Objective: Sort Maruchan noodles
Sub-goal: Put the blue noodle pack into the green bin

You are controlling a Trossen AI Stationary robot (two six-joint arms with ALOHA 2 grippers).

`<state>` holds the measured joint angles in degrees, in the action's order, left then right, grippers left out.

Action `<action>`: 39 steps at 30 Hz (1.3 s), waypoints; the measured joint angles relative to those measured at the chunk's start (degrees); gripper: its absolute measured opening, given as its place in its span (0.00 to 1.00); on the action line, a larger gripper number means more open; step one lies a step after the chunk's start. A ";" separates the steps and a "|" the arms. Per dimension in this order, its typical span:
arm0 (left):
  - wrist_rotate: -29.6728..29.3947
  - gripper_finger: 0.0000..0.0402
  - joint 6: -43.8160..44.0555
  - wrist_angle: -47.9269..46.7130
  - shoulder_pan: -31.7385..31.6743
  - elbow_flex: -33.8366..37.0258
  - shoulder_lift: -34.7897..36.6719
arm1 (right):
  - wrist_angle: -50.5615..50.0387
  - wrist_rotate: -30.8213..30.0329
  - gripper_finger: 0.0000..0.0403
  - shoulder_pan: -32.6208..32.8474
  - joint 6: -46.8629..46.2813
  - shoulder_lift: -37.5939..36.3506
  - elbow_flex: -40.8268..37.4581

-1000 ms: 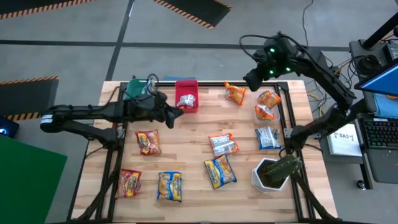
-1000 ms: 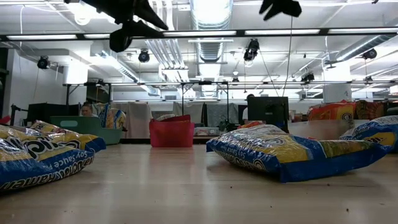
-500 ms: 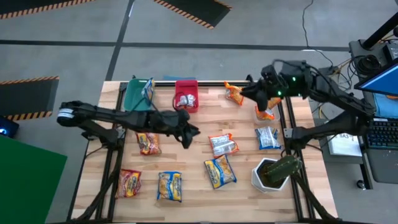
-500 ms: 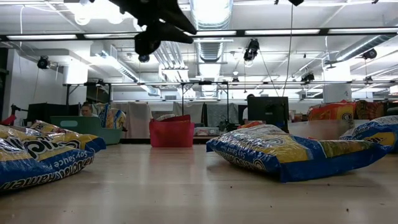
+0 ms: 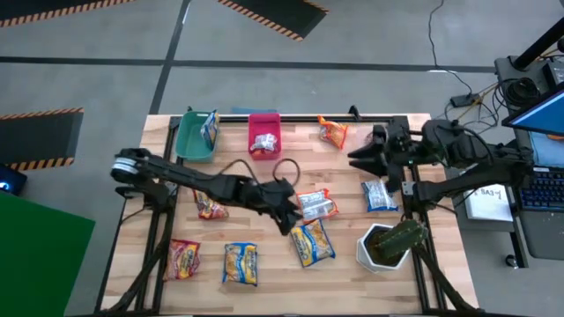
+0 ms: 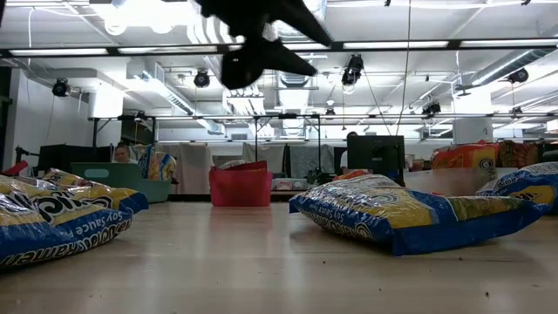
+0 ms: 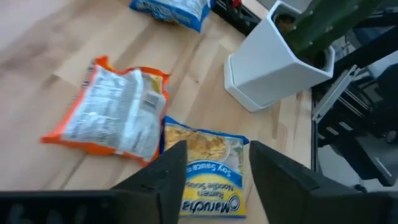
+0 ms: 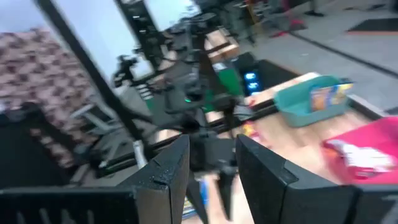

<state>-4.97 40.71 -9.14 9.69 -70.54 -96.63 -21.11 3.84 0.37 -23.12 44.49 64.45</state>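
A: Wooden slat desk (image 5: 264, 255), about eight flat plastic Maruchan noodle packets spread across it. Left end effector (image 5: 288, 220) hangs over the middle, fingers (image 7: 168, 177) apart, nothing between them.

B: What's under it?

A: Yellow-and-blue Maruchan soy sauce packet (image 7: 205, 180) directly past the fingertips. Orange-edged silver packet (image 7: 115, 115), back side up, just beside it, edges touching or nearly. White hexagonal pot with a green plant (image 7: 280, 56) near both.

B: Right arm?

A: Right end effector (image 5: 359, 157) is at the desk's right side, above the packets there, level with the orange packet (image 5: 333, 132). Fingers (image 8: 168, 180) slightly apart, empty.

B: Bins?

A: Teal plastic bin (image 5: 193, 136) at the far left edge holds a yellow-and-blue packet (image 5: 210, 128). Red plastic bin (image 5: 263, 136) beside it holds a red-and-silver one (image 5: 264, 141). Near edge on the left: red packet (image 5: 184, 258) and yellow packet (image 5: 240, 262), side by side.
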 joint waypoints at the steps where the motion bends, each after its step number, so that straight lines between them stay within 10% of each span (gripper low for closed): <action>1: 0.00 0.43 0.02 -0.02 0.36 -1.50 -1.75 | 0.53 1.01 0.30 0.44 -0.09 -0.73 -0.94; 19: 4.24 0.57 -6.55 -11.48 2.23 -16.88 -22.44 | 0.86 2.20 0.30 2.77 -4.05 -4.59 -10.04; 39: 7.04 0.56 -8.34 -16.57 1.30 -16.93 -20.88 | 0.66 2.16 0.30 2.74 -3.90 -3.23 -10.11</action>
<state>2.07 32.37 -25.71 10.98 -87.47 -117.51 -20.45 6.00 3.11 -27.03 41.25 54.35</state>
